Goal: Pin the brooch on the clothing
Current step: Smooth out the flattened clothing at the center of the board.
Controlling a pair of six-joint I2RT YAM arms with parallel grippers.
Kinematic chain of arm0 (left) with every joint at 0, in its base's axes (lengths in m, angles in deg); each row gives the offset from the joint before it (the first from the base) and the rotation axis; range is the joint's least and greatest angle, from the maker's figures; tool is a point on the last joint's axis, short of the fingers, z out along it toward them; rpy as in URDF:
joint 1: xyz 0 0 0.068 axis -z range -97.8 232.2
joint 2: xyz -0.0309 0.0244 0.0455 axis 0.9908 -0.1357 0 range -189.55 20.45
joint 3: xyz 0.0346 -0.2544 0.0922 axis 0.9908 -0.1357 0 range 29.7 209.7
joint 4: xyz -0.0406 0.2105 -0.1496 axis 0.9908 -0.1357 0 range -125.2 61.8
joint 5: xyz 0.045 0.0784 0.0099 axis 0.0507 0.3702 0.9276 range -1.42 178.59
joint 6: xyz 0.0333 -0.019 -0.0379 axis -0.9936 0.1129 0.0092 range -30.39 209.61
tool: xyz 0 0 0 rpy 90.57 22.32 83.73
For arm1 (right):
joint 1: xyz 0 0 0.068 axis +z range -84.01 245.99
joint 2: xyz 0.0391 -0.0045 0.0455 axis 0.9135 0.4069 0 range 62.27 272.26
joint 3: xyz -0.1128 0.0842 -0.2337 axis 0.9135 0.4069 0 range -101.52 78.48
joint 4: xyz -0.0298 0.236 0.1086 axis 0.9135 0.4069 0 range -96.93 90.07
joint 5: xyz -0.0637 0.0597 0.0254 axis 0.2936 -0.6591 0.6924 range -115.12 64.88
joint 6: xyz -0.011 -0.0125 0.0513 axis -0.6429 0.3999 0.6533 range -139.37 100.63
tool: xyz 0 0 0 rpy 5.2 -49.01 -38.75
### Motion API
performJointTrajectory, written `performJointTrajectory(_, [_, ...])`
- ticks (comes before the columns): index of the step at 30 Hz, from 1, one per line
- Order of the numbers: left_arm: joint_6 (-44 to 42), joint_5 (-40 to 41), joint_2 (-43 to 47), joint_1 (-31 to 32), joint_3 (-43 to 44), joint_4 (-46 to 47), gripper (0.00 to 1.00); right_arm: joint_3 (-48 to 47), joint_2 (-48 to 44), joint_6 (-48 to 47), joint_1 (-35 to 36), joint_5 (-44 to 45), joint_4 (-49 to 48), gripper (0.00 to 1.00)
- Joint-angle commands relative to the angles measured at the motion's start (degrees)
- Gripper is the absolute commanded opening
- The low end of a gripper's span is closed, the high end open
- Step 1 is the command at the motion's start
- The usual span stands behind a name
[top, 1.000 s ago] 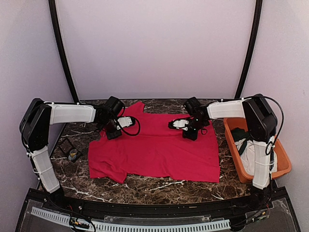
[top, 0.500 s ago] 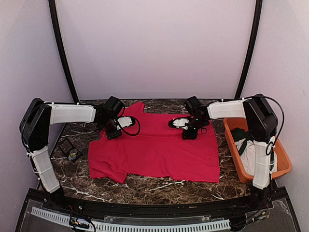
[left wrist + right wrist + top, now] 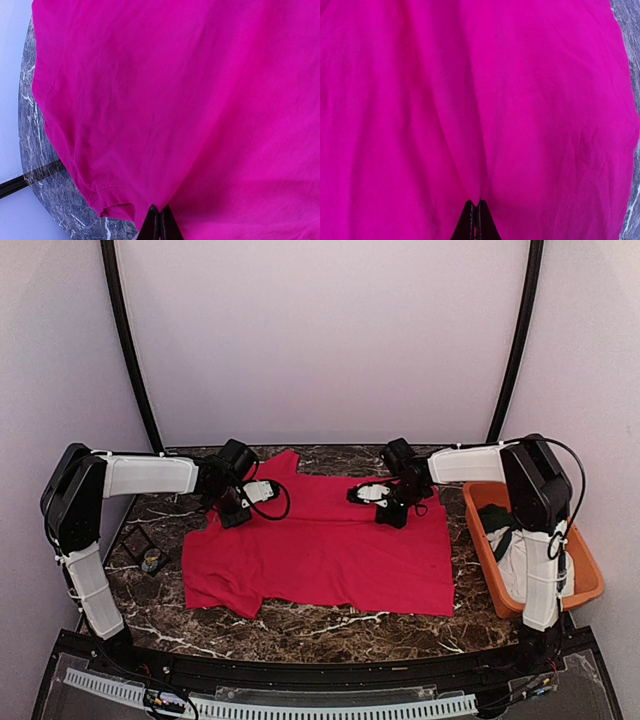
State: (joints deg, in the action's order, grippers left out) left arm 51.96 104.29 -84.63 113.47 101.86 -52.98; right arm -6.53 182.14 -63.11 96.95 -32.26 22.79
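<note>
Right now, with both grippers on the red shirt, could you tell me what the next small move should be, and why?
Probably ease the left gripper and right gripper slightly apart to draw the T-shirt flat. Each is shut on a pinch of fabric near its far edge, creases run toward both pinches, and the near-left corner lies rumpled.

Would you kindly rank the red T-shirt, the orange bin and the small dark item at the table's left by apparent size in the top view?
1. red T-shirt
2. orange bin
3. small dark item, clearly the smallest
</note>
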Motion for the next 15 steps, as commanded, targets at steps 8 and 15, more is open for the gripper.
performJointTrajectory(8, [1.2,2.3,1.2,-0.4,-0.1,0.5,0.01,6.1,-11.1,-2.1,0.0,0.1,-2.0,0.46])
performJointTrajectory(15, [1.5,1.9,1.3,-0.3,0.2,0.2,0.01,4.7,-5.7,-1.5,0.4,0.8,-2.0,0.46])
